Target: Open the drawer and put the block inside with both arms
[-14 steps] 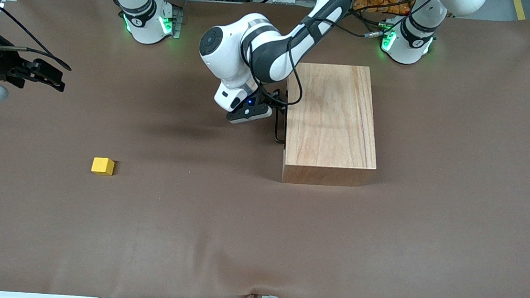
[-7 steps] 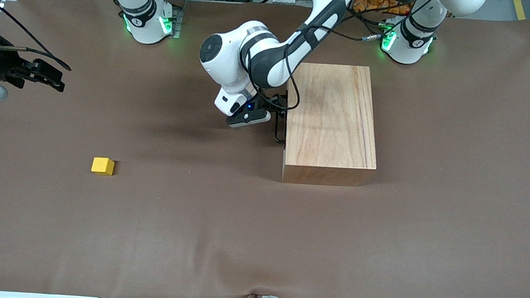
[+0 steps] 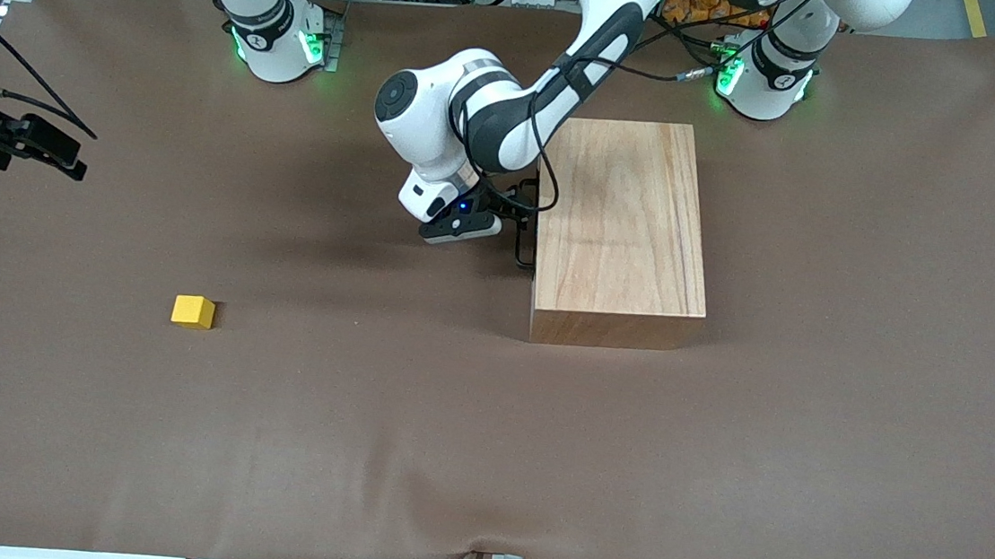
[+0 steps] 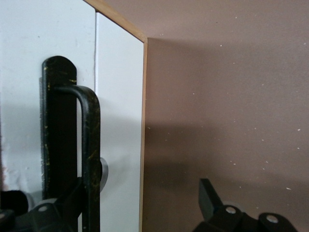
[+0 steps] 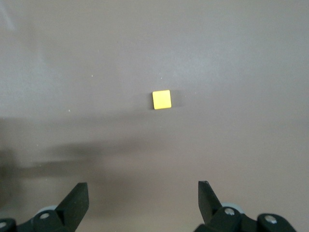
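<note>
While the drawer is not yet drawn, the items stand thus.

Left gripper (image 3: 516, 218): fingers (image 4: 212, 203) spread, one on each flank of the handle (image 4: 89, 145), not yet pinching it as far as the wrist view shows. The handle is a black loop on the pale front panel (image 4: 118, 121); its long axis runs along the panel, across the gap of the fingers.

Drawer (image 3: 538, 229): shut, flush in the wooden box (image 3: 620, 218). Its front faces the right arm's end of the bench (image 3: 482, 458), so the pull, by my reading, must go that way. The box's long axis runs from the robots' bases toward the front camera.

Right gripper (image 3: 41, 145): fingers (image 5: 75, 203) spread, holding nothing, aloft over the right arm's end of the bench; this arm is moving.

Block (image 3: 193, 310): yellow cube, no long axis, alone on the bench, well apart from the box, toward the right arm's end and nearer the front camera than the box's handle. The right gripper is the nearer to it.
</note>
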You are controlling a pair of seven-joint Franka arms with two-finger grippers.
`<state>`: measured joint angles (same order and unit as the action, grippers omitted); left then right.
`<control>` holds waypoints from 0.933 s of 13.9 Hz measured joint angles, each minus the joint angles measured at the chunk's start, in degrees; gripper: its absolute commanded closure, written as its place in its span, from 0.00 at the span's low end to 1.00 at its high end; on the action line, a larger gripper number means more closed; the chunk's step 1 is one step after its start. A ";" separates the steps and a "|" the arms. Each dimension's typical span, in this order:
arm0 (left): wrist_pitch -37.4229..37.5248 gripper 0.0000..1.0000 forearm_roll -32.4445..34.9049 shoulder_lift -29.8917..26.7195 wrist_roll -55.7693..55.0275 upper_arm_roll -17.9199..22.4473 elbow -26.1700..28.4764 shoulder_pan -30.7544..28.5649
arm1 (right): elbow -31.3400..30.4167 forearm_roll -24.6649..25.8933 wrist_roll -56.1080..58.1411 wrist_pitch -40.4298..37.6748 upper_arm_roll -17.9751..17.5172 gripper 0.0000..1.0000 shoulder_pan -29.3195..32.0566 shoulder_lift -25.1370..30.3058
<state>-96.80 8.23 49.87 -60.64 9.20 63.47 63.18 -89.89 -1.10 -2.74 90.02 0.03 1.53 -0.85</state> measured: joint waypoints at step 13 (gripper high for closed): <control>-8.96 0.00 0.02 0.19 -0.54 -1.54 -0.11 0.47 | 0.37 0.04 0.05 7.76 -0.84 0.00 -1.77 -7.13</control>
<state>-105.76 8.25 50.06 -61.18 7.67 63.36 63.64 -89.52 -1.06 -2.69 97.78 -0.81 -0.24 -7.98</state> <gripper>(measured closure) 0.000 0.000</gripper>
